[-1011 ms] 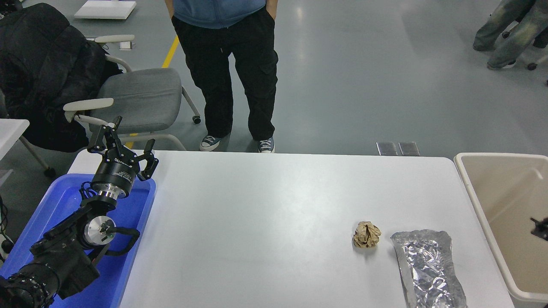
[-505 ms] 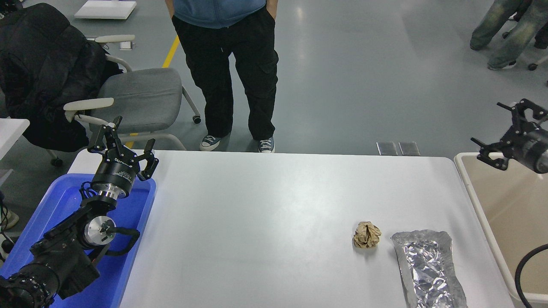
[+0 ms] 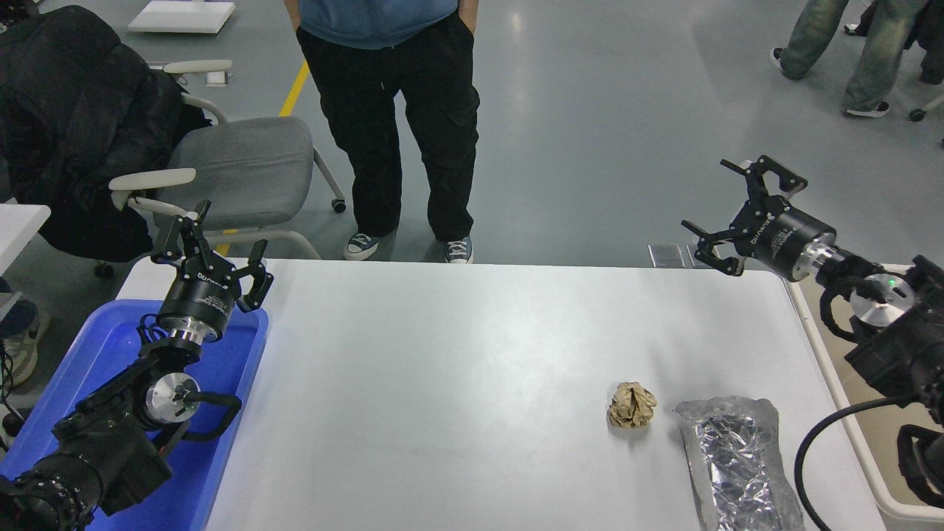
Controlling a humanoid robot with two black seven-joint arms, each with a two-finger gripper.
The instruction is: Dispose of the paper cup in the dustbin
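The right black gripper [image 3: 726, 214] hangs wide open and empty above the white table's [image 3: 457, 354] far right corner, the beige plastic dustbin [image 3: 848, 435] just beyond; no paper cup is visible.

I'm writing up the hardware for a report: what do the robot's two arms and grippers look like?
Both arms are black. Each gripper, left and right, has thin black linkage fingers on a black cylindrical body with small white lettering, then a silver ring. Each has a round silver joint cap; the right one has a green light. Black cables loop beside both wrists.
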